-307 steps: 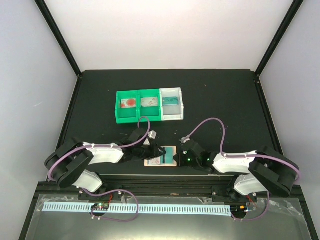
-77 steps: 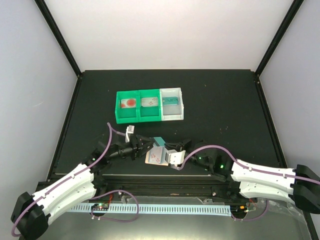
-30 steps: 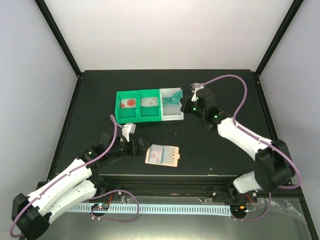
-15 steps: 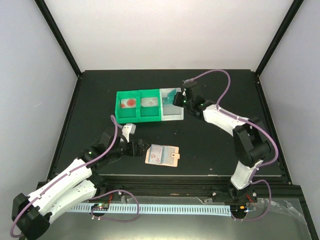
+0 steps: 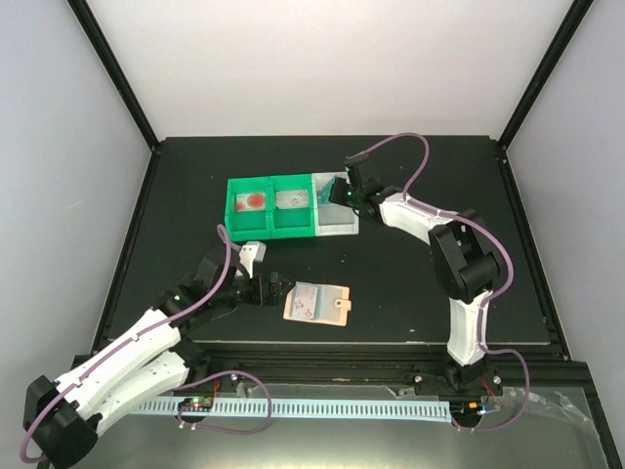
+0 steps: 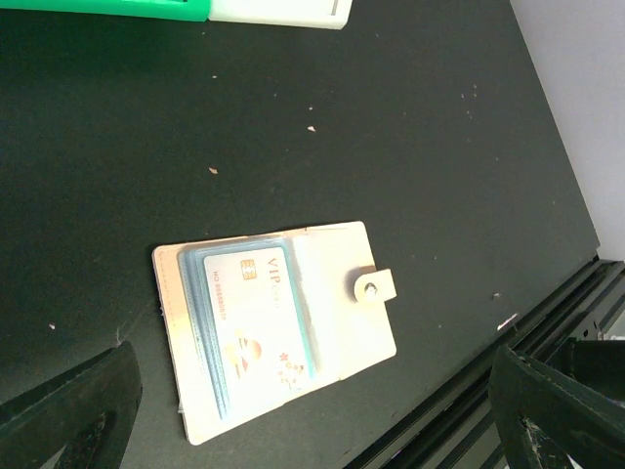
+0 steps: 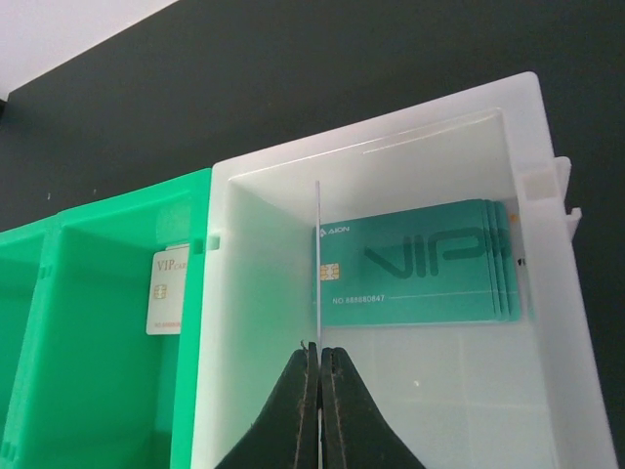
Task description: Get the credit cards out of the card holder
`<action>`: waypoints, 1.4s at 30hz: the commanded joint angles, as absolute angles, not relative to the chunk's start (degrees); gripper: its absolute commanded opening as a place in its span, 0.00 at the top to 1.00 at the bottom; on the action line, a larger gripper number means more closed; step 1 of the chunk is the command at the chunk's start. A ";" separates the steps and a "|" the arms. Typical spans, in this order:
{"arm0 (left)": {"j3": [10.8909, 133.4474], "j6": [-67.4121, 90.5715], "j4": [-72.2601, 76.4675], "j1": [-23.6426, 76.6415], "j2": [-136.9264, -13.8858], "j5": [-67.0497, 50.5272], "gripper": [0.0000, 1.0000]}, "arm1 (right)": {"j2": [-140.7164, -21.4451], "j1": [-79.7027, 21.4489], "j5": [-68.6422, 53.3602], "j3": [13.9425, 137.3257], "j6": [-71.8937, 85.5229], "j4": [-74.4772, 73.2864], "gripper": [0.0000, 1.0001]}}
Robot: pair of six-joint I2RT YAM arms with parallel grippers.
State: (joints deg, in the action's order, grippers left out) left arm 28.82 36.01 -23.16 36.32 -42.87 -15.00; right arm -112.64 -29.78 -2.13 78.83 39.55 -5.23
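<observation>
tip the credit card [image 7: 318, 259] pinched on edge in the right tool [image 7: 318, 354] flat onto the teal pile [image 7: 420, 266] in the white bin [image 7: 256, 322], far from the card holder [image 5: 315, 304] by the spread-wide left tool [image 5: 275, 290].

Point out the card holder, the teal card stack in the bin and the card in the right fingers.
card holder [image 6: 337, 311]: left wrist view, on its tan flap.
teal card stack [image 7: 420, 278]: right wrist view, on the top card's face.
held card [image 7: 317, 254]: right wrist view, on its thin edge, seen edge-on.
</observation>
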 commanded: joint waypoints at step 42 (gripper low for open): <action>30.06 40.34 -26.63 35.46 -41.47 -9.24 0.01 | -123.34 -29.36 -0.63 91.76 39.15 -12.57 0.75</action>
